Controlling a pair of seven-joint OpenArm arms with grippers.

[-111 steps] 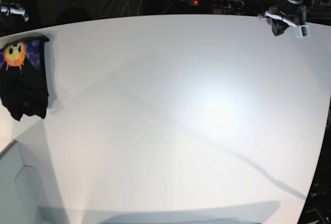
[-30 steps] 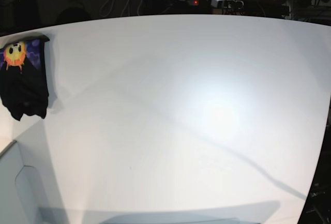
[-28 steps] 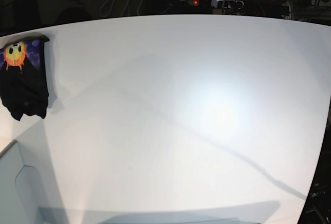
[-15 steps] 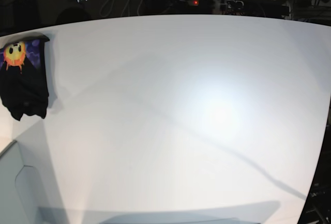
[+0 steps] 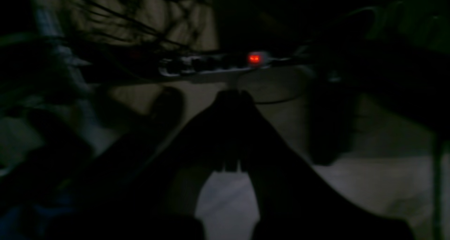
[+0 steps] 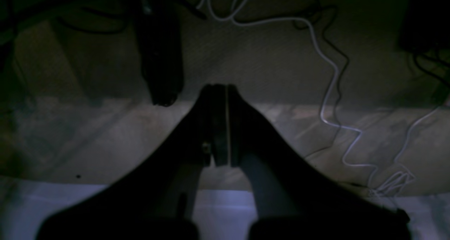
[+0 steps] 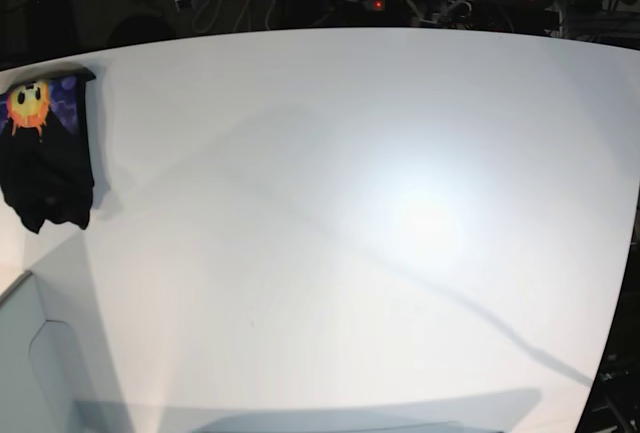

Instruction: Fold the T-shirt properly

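Parking looks like the step: T-shirt [image 7: 45,148] lies folded at the table [image 7: 380,233] edge; left gripper [image 5: 232,134] and right gripper [image 6: 219,127], jaws together and empty, should retract gently clear.

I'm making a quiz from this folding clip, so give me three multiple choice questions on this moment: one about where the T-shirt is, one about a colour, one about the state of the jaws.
1. Where does the T-shirt lie on the table in the base view?
A. at the far left edge
B. in the middle
C. at the near right corner

2. What colour is the face printed on the T-shirt?
A. green
B. orange-yellow
C. white

3. How do the jaws of the left gripper and the right gripper stand?
A. both wide open
B. one open, one shut
C. both shut, holding nothing

Answers:
1 A, the dark bundle sits by the left rim.
2 B, a sun face shows at its top.
3 C, each wrist view shows the jaws pressed together with nothing between them.
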